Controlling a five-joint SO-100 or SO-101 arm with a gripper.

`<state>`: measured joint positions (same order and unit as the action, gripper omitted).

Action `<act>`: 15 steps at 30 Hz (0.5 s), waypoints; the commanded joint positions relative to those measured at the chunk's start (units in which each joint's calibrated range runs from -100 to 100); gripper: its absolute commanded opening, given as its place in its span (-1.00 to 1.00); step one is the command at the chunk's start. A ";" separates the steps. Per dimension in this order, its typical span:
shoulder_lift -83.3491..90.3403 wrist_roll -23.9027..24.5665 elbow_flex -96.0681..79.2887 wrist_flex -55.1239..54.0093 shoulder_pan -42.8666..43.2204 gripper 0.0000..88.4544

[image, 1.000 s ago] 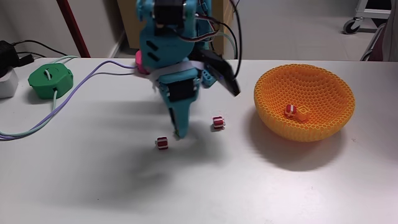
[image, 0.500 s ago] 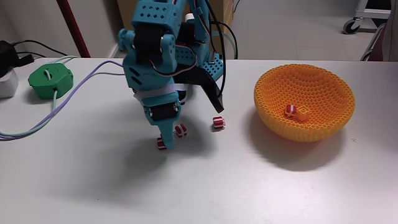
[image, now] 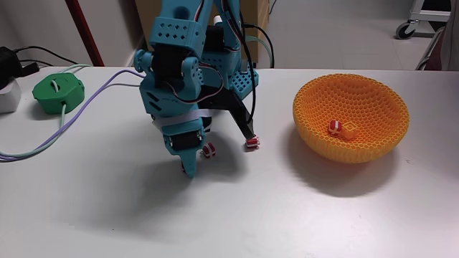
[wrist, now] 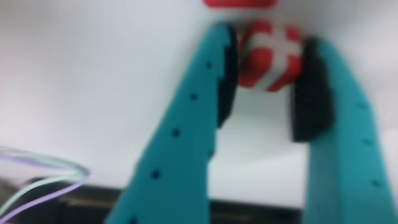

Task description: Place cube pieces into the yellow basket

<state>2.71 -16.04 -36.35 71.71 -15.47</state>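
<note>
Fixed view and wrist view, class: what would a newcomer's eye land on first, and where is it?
Most striking in the fixed view is the teal arm bent low over the table's middle. To its right sits the yellow basket, already holding cube pieces. In the wrist view, the tool has its fingers either side of a red-and-white cube.

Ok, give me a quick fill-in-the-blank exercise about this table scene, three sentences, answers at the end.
1. The two cube pieces already collected lie inside the yellow ____.
2. In the wrist view, a red cube with a ____ stripe sits between the jaws of the gripper.
3. The hexagonal puck at the table's left side in the fixed view is ____.

Missing words: basket; white; green
</note>
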 commanded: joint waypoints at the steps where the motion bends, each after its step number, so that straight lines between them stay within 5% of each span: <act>1: -0.15 -0.39 2.80 0.31 -1.39 -1.00; 8: 16.42 1.17 19.84 17.08 8.20 -1.00; 15: 31.20 9.77 23.69 28.03 55.46 -1.00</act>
<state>27.99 -9.50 -14.09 98.00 17.79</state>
